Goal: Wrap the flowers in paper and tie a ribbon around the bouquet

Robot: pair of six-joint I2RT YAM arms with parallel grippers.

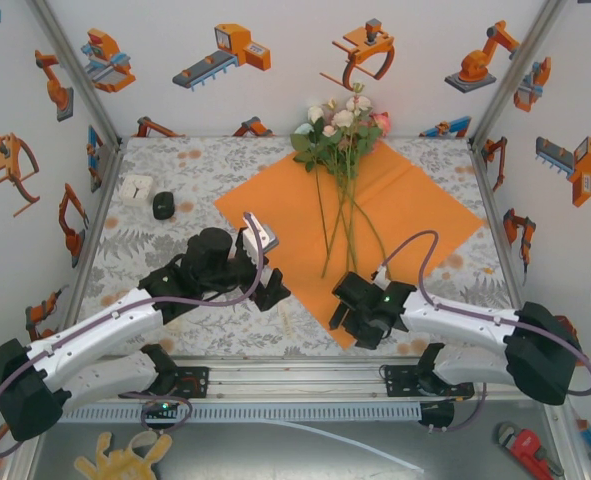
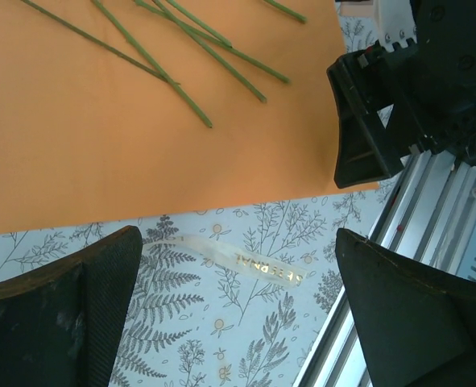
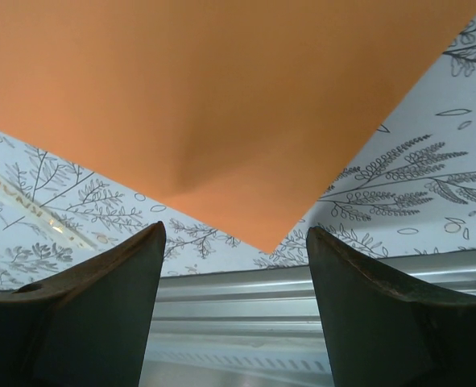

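Paper (image 1: 415, 215), bright orange, lies flat as a diamond on the desk (image 1: 205, 165) in the top view. The flowers (image 1: 340, 130) rest on it, blooms at the far corner and the long green stems (image 1: 347, 225) running toward the near corner. The left gripper (image 1: 267, 288) hangs high beside the paper's near left edge. The right gripper (image 1: 347, 318) sits at the near corner of the sheet. A small white box (image 1: 135, 188) and a black object (image 1: 164, 205) stand on the far left of the desk, well apart from the paper.

From the left wrist, the left gripper (image 2: 236, 242) has its black fingers (image 2: 76, 314) wide apart with nothing between them. Below them on the fern-print cloth lies the ribbon (image 2: 246, 262), a pale translucent strip with gold lettering, just off the paper's (image 2: 101, 145) edge and not touching it. Cut stem ends (image 2: 181, 93) lie across the sheet. The right gripper (image 2: 366, 129) shows at the upper right, at the paper's corner.

From the right wrist, the right gripper (image 3: 233, 234) is spread apart and holds nothing. The paper's (image 3: 221, 97) pointed corner reaches down toward the gap between the fingers (image 3: 93, 306), unclamped, with a soft bulge just above the tip. A bit of ribbon (image 3: 28, 205) lies on the cloth at the left, and the metal rail (image 3: 238, 298) of the desk edge runs beneath
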